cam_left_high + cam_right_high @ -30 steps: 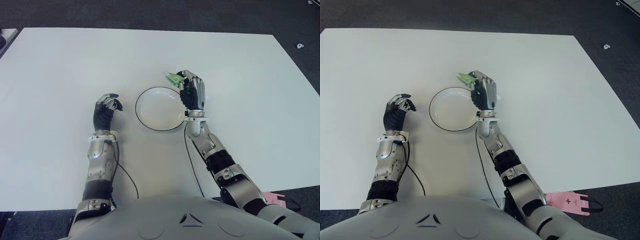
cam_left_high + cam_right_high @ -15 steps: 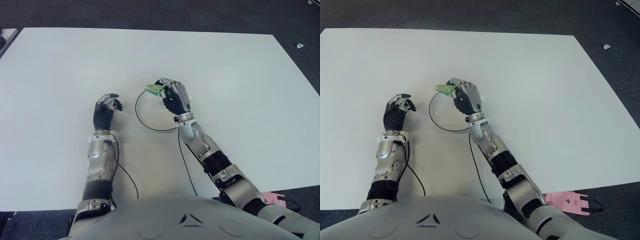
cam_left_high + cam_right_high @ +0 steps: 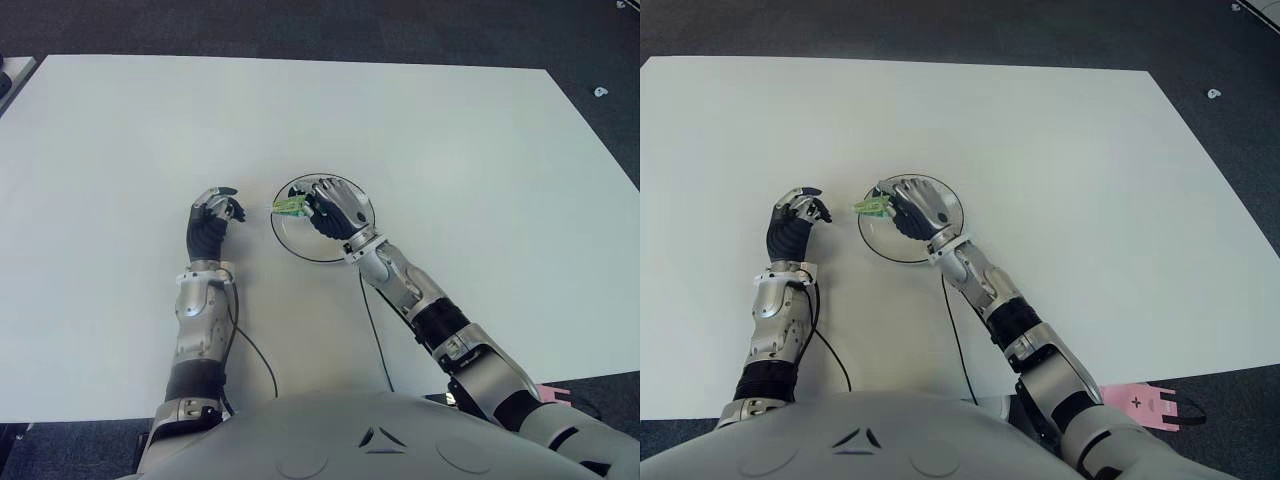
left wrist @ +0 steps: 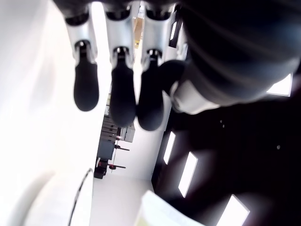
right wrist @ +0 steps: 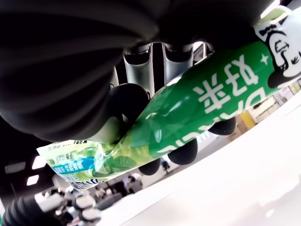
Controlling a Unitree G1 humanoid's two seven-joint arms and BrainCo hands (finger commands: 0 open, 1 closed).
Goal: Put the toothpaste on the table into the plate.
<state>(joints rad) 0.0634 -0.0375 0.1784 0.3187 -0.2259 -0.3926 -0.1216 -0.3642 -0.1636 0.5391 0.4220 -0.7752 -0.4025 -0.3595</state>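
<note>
Right hand (image 3: 335,208) has swung left from the plate's far right rim to over the plate (image 3: 361,196), gripping the toothpaste (image 3: 290,206). Left hand (image 3: 213,218) curled empty, left of plate on the bench (image 3: 480,150).
</note>
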